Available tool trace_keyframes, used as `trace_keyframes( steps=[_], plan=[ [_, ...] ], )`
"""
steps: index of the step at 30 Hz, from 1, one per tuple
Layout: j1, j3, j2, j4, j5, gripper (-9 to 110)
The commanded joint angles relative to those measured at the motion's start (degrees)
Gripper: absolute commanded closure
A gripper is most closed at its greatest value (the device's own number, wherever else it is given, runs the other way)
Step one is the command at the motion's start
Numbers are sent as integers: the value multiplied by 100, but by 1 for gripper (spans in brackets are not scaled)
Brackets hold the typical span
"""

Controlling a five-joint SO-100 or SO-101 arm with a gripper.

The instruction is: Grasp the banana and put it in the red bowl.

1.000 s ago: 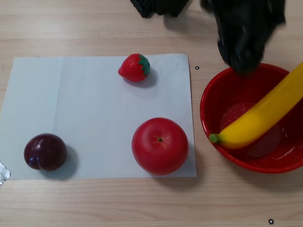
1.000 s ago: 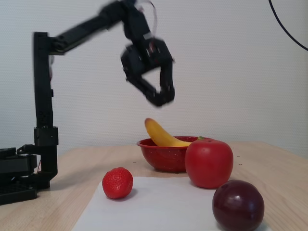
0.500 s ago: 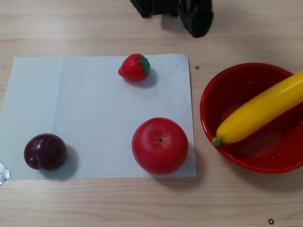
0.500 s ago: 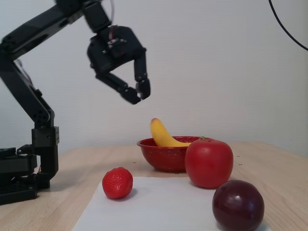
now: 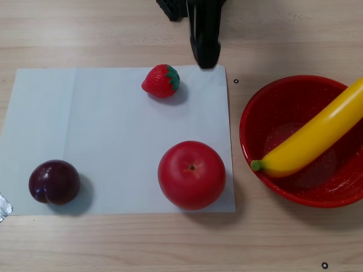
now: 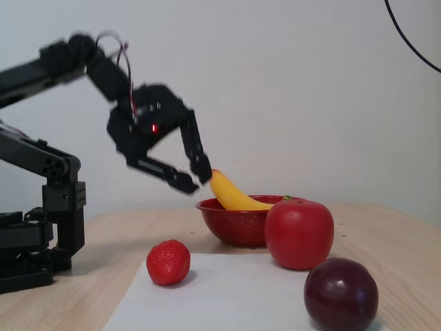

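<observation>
The banana point(image 5: 313, 139) lies in the red bowl point(image 5: 270, 105) at the right edge of the other view, slanting from its green stem tip at the bowl's lower-left rim up toward the upper right, where it runs out of the frame. In the fixed view the banana point(image 6: 232, 194) pokes up over the left rim of the red bowl point(image 6: 231, 222), at the centre of the frame.

My gripper point(image 6: 193, 177) hangs in the air left of the bowl in the fixed view, its two fingers spread apart and holding nothing; the tips sit just beside the banana's raised end. In the other view my gripper point(image 5: 205, 50) shows as a dark shape at the top centre.

A strawberry point(image 5: 161, 80), an apple point(image 5: 191, 174) and a plum point(image 5: 54, 182) rest on a sheet of paper point(image 5: 108, 136) on the worktop point(image 5: 170, 243).
</observation>
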Motion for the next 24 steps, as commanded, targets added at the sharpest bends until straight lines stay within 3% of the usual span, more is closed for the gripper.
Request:
trace_keyframes(
  steps=[1,18,24],
  plan=[
    [-44,-9,545,-483,26,101],
    [123,3806,2399,-3252,-35,101],
    [97,4228,2698,-2654,-97,101]
  ],
)
